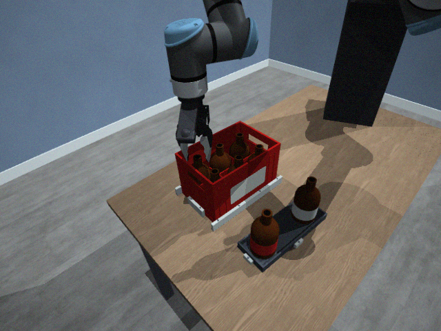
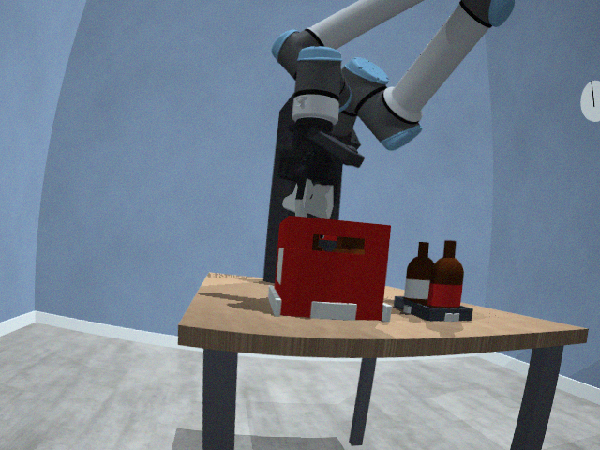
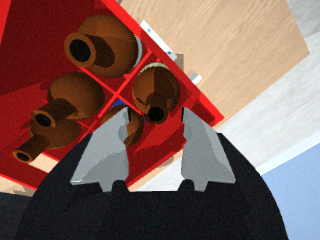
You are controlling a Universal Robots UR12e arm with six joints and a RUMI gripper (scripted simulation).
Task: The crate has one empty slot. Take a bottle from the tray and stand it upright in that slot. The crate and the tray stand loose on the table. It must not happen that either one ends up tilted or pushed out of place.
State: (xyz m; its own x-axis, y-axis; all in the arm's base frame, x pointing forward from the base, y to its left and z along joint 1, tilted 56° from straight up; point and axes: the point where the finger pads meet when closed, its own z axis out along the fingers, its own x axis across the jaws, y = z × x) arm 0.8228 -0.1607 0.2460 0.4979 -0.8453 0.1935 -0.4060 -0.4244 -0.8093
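You see a bench top [image 1: 355,227] of pale wood with a fine grain and a matt finish, its front edge [image 2: 338,341] a darker wood. The crate [image 1: 220,194] looks like smooth red plastic, and the bottles [image 3: 105,42] in it look like brown glass with a soft sheen. At the right edge, the tray [image 1: 284,227] is a dull dark grey, and the gripper's fingers read as flat, matt grey metal.
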